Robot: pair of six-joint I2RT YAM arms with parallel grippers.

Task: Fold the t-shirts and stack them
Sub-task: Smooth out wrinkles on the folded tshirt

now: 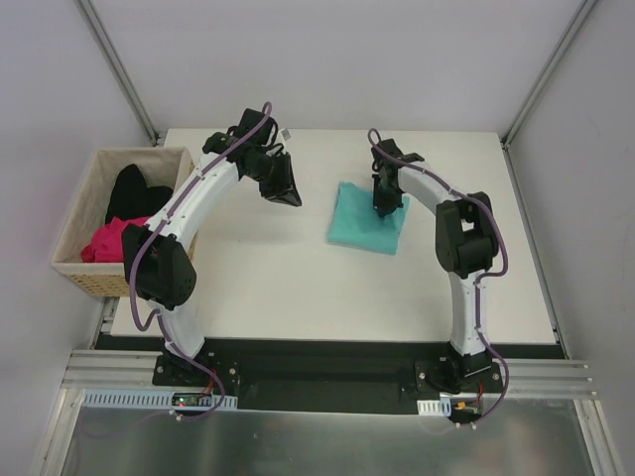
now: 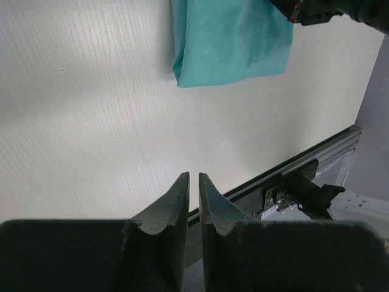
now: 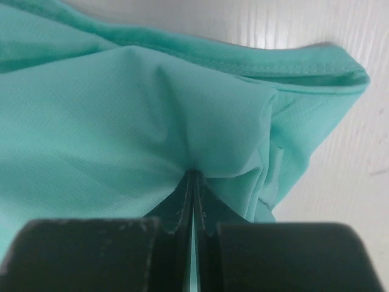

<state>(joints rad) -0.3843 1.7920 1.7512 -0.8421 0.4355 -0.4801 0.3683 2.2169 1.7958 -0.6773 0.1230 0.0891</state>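
Note:
A teal t-shirt (image 1: pixel 359 228) lies folded on the white table, right of centre. My right gripper (image 1: pixel 380 208) points down onto its right part. In the right wrist view its fingertips (image 3: pixel 193 172) are shut, pinching a pucker of the teal t-shirt (image 3: pixel 121 109). My left gripper (image 1: pixel 283 188) hangs over bare table to the left of the shirt. Its jaws (image 2: pixel 194 176) stand almost together with a thin slit between them and nothing in it. The teal t-shirt (image 2: pixel 231 36) shows at the top of that view. A magenta t-shirt (image 1: pixel 107 240) and a black t-shirt (image 1: pixel 134 193) lie crumpled in the basket.
A woven wicker basket (image 1: pixel 74 270) stands off the table's left edge. The table's near edge meets a black rail (image 1: pixel 327 372) carrying both arm bases. Grey walls close in behind and on both sides.

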